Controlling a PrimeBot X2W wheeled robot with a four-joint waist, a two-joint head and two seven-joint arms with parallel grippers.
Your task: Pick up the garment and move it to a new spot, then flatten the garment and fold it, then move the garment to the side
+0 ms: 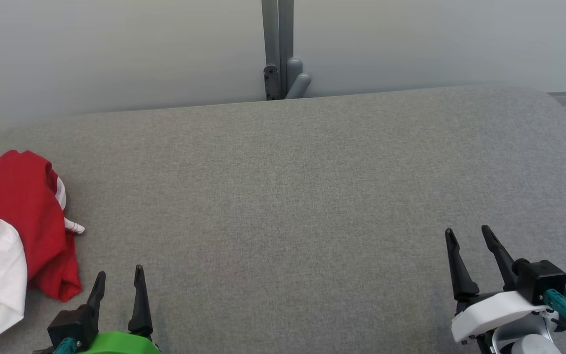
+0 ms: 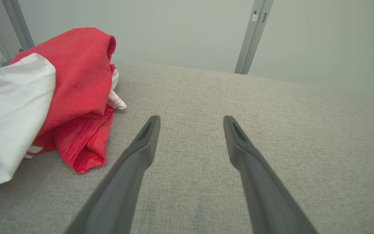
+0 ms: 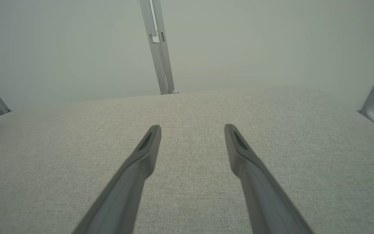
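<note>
The red-and-white garment (image 1: 22, 216) is bunched up at the left edge on the grey table (image 1: 288, 187) and partly cut off, so its shape can't be made out. The left gripper (image 1: 119, 272) is held spread and empty just beside it at lower left, and the right gripper (image 1: 467, 229) likewise at lower right.

My head cam looks fwd & down over the grey table (image 1: 312, 187) to the back wall (image 1: 116, 49). L wrist cam rides low, near its surface, facing along my left gripper (image 2: 192, 119) twd that wall, garment (image 2: 76, 81) close at its left. R wrist cam does likewise along my right gripper (image 3: 192, 127). All 3 share table, wall, centre post (image 1: 278, 44).
</note>
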